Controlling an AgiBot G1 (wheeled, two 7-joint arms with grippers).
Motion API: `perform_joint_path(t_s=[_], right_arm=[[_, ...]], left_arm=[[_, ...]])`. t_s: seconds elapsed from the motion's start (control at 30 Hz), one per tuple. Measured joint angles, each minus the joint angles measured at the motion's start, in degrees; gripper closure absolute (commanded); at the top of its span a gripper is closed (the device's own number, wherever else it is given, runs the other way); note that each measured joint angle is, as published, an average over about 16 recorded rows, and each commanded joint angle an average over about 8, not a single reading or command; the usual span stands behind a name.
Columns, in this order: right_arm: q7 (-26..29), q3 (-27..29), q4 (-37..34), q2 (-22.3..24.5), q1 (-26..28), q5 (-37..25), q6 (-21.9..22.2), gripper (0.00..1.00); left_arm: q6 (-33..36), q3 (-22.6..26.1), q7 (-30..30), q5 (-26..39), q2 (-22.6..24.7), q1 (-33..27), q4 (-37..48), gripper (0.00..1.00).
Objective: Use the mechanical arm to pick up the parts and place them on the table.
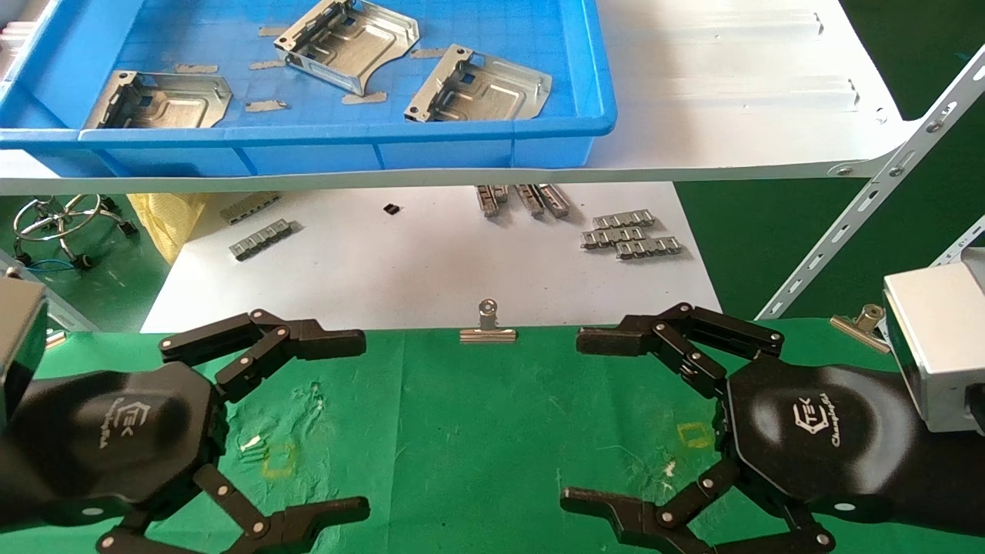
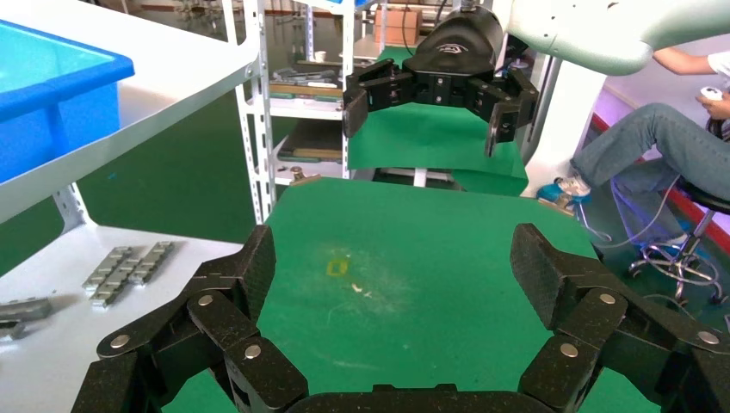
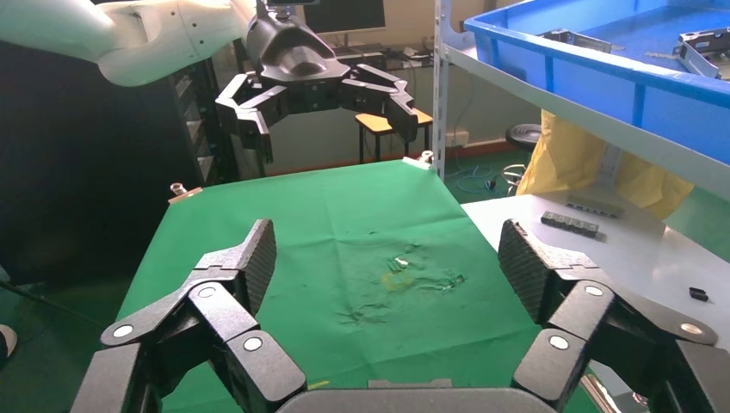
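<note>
Over the green counter (image 1: 462, 431), both sets of jaws are hanging wide and empty: the left gripper (image 1: 338, 419) at 8 o'clock, the right gripper (image 1: 589, 419) at 4 o'clock. Three silver parts are lying in the blue tray (image 1: 492, 142) on the white shelf (image 1: 731, 92), toward 12 o'clock. Nearest the right arm is the part (image 1: 481, 88) at the tray's right, long axis running 8 to 2; the left-hand part (image 1: 161, 100) is sitting closer to the left arm.
</note>
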Motion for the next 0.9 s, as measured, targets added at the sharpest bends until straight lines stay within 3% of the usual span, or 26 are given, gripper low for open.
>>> perform_joint_path(t_s=[0.67,0.9], right_arm=[[0.0,0.0,0.0,0.0,0.0,0.0,0.0,1.0],[0.0,0.0,-0.01,0.0,0.0,0.0,0.0,1.0]], left_arm=[[-0.03,0.0,0.0,0.05,0.0,-0.07,-0.05,0.0],[-0.77,0.35,-0.9,1.43,0.85,-3.75,0.87,0.0]])
